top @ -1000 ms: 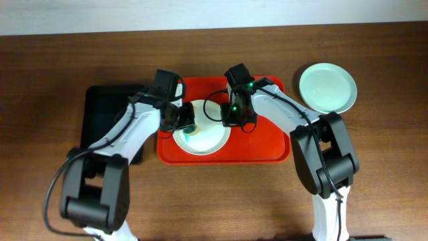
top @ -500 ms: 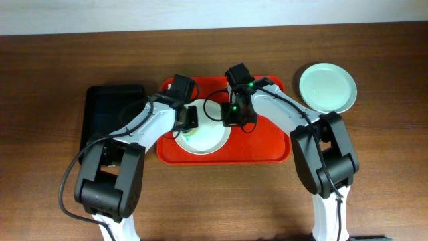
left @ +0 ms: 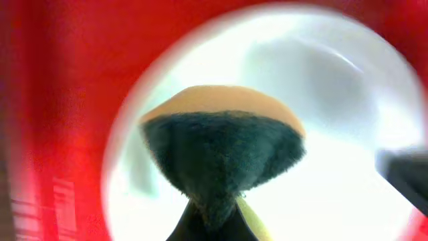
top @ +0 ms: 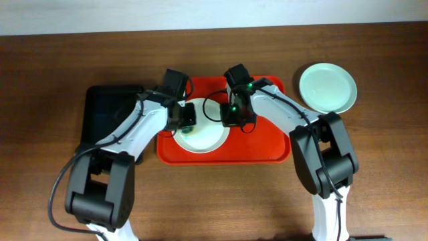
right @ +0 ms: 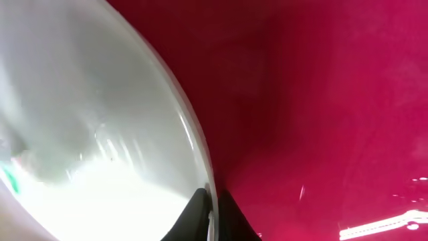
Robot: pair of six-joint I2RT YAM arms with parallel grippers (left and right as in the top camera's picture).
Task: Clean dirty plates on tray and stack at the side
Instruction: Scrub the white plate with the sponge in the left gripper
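Note:
A pale plate lies on the red tray. My left gripper is shut on a sponge, orange on top and dark green below, and presses it on the plate's left part. A faint teal smear shows on the near side of the sponge. My right gripper is shut on the plate's right rim. A clean plate sits on the table to the right of the tray.
A smaller black tray lies left of the red tray, under my left arm. The wooden table stretches in front of both trays.
My left gripper with the sponge has swept back and forth over the plate's left part. My right gripper has stayed on the plate's rim.

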